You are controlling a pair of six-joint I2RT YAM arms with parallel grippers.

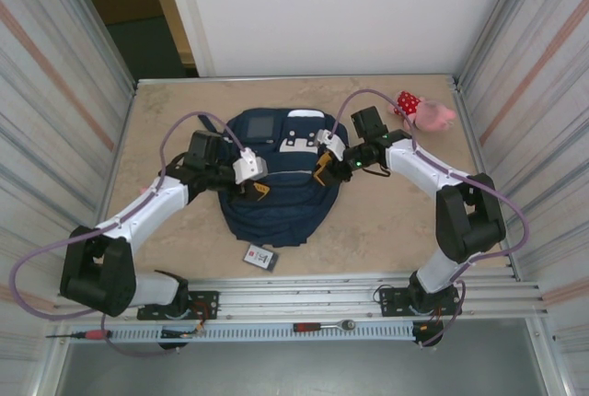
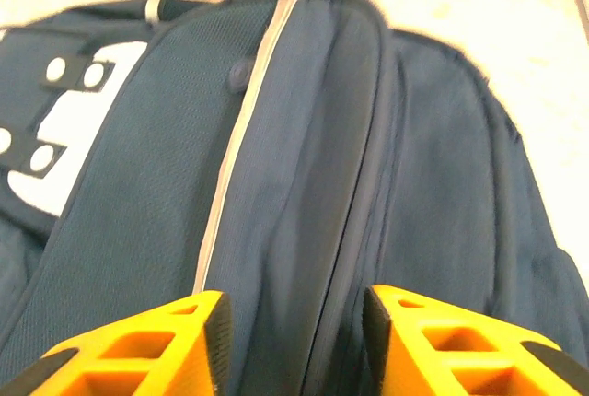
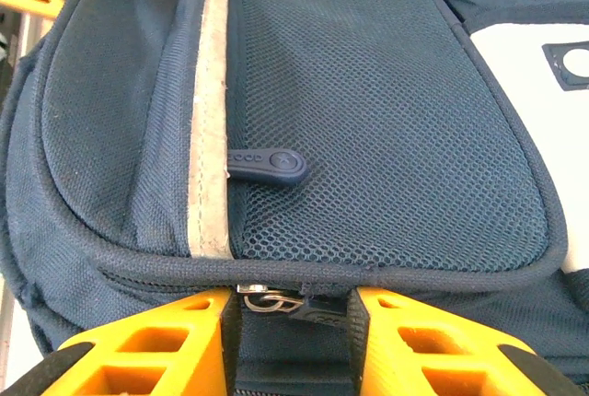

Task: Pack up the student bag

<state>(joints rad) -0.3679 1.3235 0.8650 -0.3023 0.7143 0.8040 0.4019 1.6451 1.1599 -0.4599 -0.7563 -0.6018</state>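
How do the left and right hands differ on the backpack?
The left hand sits over the student bag's left side; the right hand at its right edge. The left hand spans plain fabric folds; the right hand brackets a zipper pull. Both: orange fingers apart, low over the bag.

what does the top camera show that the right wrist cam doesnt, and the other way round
Top external: the pink plush toy at the far right, a small card at the near edge of the student bag. Right wrist: a metal zipper ring between the fingers of the right gripper, a dark pull tab on the mesh. Shared: the bag itself, its white patch.
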